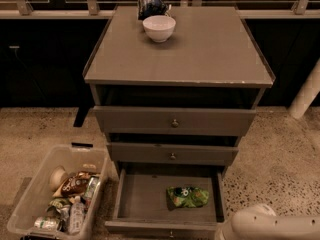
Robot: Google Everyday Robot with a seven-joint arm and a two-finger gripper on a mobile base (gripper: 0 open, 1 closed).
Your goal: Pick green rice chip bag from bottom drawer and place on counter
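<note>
The green rice chip bag (pixel 187 196) lies flat on the grey floor of the open bottom drawer (pixel 145 204), right of the middle. The counter (pixel 200 49) is the flat grey top of the cabinet. A white rounded part of my arm (pixel 265 225) shows at the bottom right corner, beside the drawer's right front corner. My gripper itself is out of view.
A white bowl (pixel 159 28) and a dark blue bag (pixel 150 6) sit at the back left of the counter. Two upper drawers (pixel 174 121) are slightly pulled out. A clear bin (pixel 30 204) with snacks and bottles stands on the floor at left. A white post (pixel 306 94) is at right.
</note>
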